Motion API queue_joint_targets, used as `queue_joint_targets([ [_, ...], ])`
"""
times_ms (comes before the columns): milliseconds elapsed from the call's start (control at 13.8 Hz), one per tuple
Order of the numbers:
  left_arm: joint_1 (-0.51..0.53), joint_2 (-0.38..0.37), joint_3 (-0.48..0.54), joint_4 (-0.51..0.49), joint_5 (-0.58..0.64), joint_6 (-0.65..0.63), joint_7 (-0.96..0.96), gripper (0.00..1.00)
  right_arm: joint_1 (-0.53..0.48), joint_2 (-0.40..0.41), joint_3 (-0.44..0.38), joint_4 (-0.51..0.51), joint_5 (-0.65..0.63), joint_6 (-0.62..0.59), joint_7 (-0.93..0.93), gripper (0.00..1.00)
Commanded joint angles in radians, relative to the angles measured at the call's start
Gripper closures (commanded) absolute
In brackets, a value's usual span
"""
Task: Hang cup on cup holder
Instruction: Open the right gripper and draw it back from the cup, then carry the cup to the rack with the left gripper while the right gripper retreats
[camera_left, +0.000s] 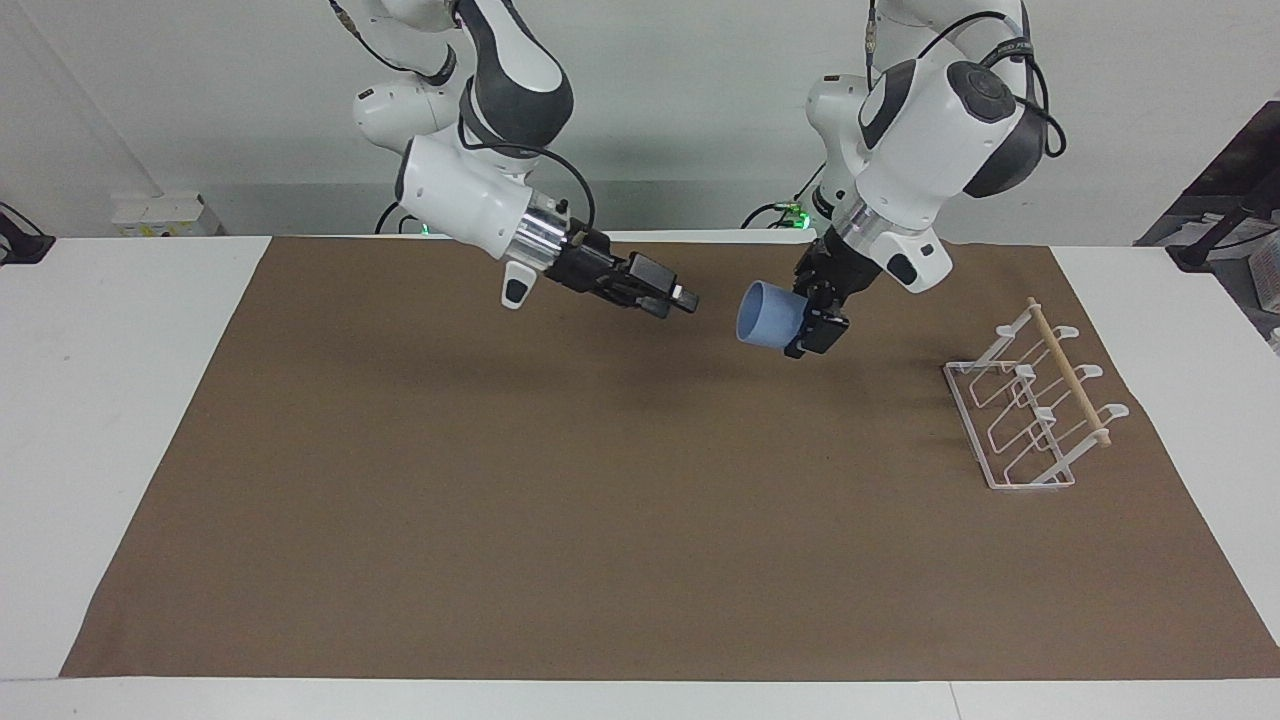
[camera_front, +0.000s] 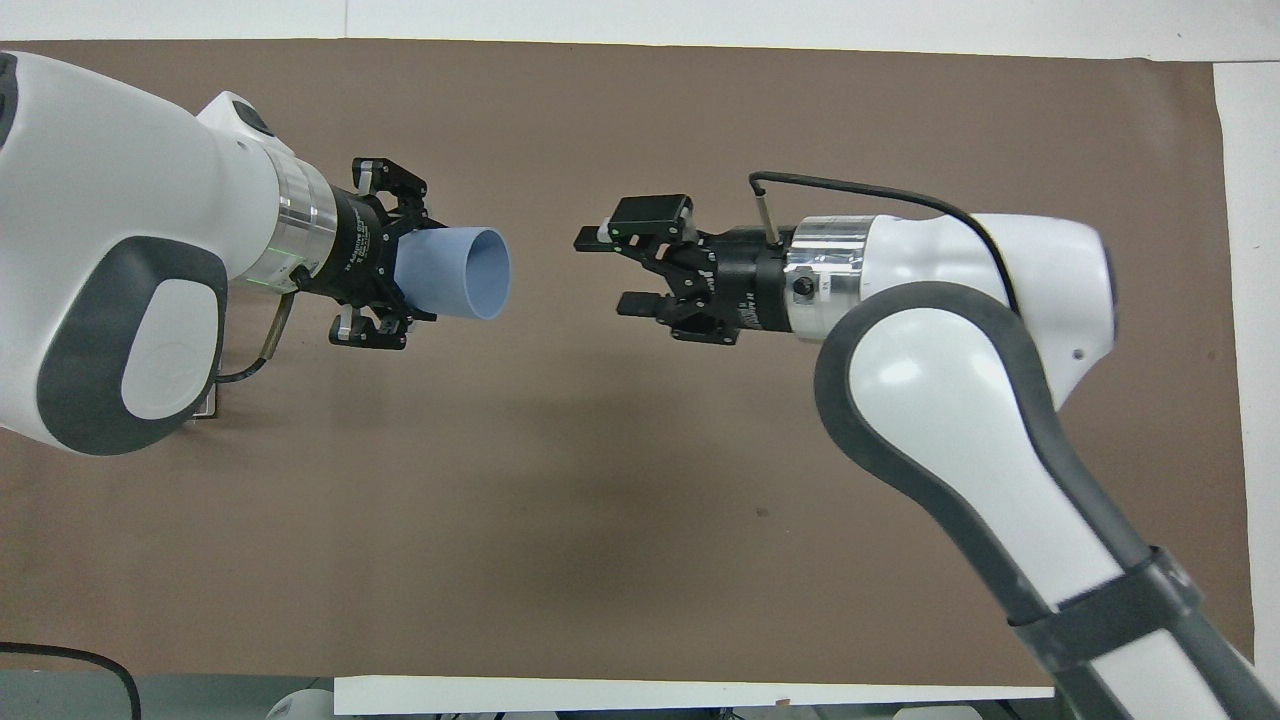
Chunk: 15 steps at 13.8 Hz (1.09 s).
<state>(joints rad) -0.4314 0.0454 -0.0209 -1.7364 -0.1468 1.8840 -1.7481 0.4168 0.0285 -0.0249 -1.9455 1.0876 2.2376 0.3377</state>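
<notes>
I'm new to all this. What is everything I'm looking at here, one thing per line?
cup: one, light blue, held in the air on its side in the left gripper, open mouth toward the right gripper
cup holder: one, white wire with a pale wooden dowel on top, standing on the mat at the left arm's end of the table
mat: one, brown, covering most of the table
table: one, white
left gripper: one, black, shut on the cup's base, over the mat
right gripper: one, black, fingers open and holding nothing, over the mat, apart from the cup
</notes>
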Motion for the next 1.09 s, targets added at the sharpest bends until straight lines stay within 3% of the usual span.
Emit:
queue_joint_targets([
  [0, -0.007, 0.033, 0.01, 0.086, 0.258, -0.132, -0.047, 0.64, -0.11, -0.038, 0.007, -0.016, -0.26, -0.123, -0.011, 0.01],
  [289, 0.029, 0.051, 0.012, 0.086, 0.657, -0.138, -0.047, 0.64, -0.211, -0.07, 0.002, 0.042, -0.726, -0.249, -0.089, 0.01],
  [507, 0.071, 0.128, 0.013, 0.08, 0.953, -0.146, -0.048, 0.64, -0.3, -0.039, 0.002, 0.221, -0.953, -0.476, -0.123, 0.01],
  [796, 0.134, 0.226, 0.022, 0.071, 1.241, -0.164, -0.053, 0.64, -0.325, -0.059, 0.002, 0.345, -1.119, -0.726, -0.14, 0.01],
  [1013, 0.154, 0.305, 0.022, 0.047, 1.403, -0.201, -0.062, 0.64, -0.384, 0.008, 0.002, 0.503, -1.14, -0.854, -0.262, 0.01],
])
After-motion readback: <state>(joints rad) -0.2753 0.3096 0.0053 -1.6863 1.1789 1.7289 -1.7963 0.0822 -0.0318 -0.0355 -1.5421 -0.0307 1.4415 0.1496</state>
